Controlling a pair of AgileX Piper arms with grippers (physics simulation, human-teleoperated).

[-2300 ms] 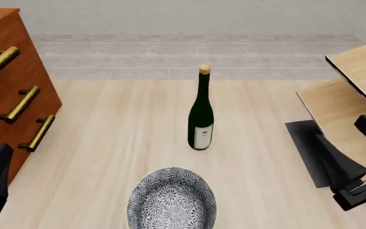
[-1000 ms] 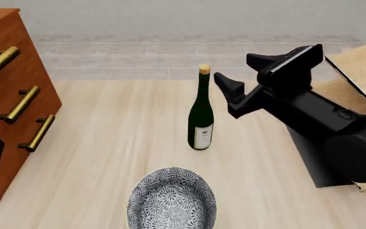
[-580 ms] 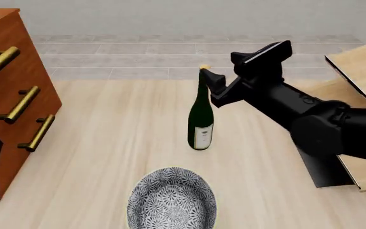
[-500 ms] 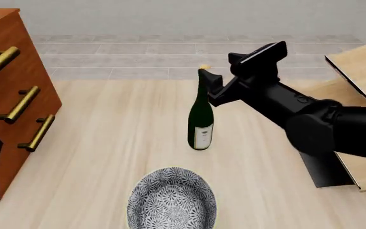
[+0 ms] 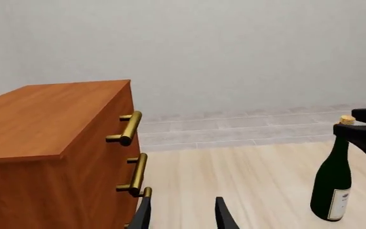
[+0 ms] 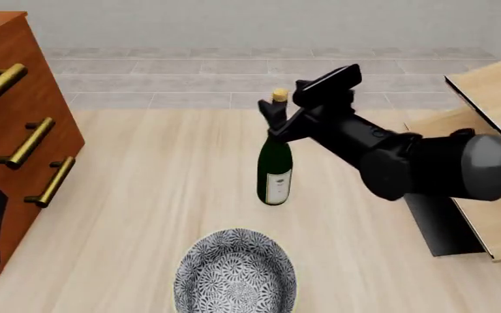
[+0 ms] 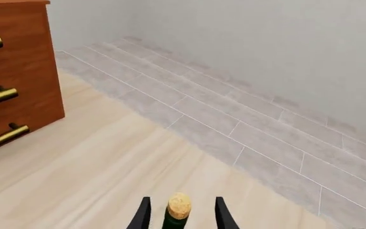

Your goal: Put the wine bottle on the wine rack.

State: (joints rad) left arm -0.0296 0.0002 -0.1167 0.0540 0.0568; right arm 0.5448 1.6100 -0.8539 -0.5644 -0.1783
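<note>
Upright on the pale wood-grain table [image 6: 146, 195], the wine bottle [image 6: 274, 163] is a slim dark green glass cylinder with a tan cork and a white rectangular label low on its body. The right gripper [image 6: 273, 112] reaches in at neck height; its two black fingers stand wide apart on either side of the neck just below the cork, and in the right wrist view the cork shows between them with a clear gap on each side, so they do not touch the glass. Behind that arm, to its right, the wine rack [image 6: 485, 124] rises in flat slanted tan panels with dark edges over a black base. Below the bottle, nearer the arms, sits a round patterned bowl [image 6: 235, 272]. The left gripper [image 5: 181, 215] hovers beside the reddish-brown cabinet [image 6: 11, 124] with brass bar handles, fingers parted and holding nothing.
</note>
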